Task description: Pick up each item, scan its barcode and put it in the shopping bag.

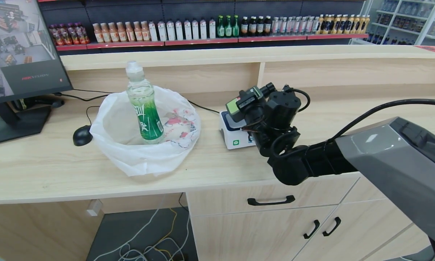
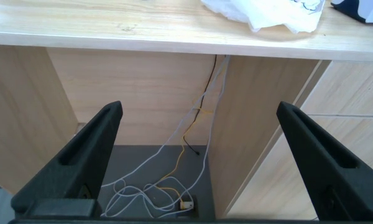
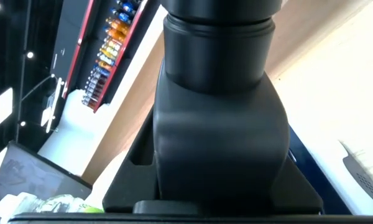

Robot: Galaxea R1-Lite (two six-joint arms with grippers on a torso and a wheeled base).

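On the counter [image 1: 40, 170], bottle [image 1: 145, 108] stood upright in shopping bag [image 1: 130, 156]; left claw [image 2: 199, 121] hung spread apart below the counter; right claw [image 1: 247, 102] sat over scanner [image 1: 233, 137], grip unclear.

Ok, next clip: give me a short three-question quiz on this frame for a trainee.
1. True or false: the bottle lies flat outside the shopping bag.
2. What sits on the counter just to the robot's left of the bag? A mouse; B keyboard; C cup.
3. Fill in: the left end effector, below the counter's edge, is ___ (open or shut).
Key: 1 false, it stands upright inside the bag; 2 A; 3 open.
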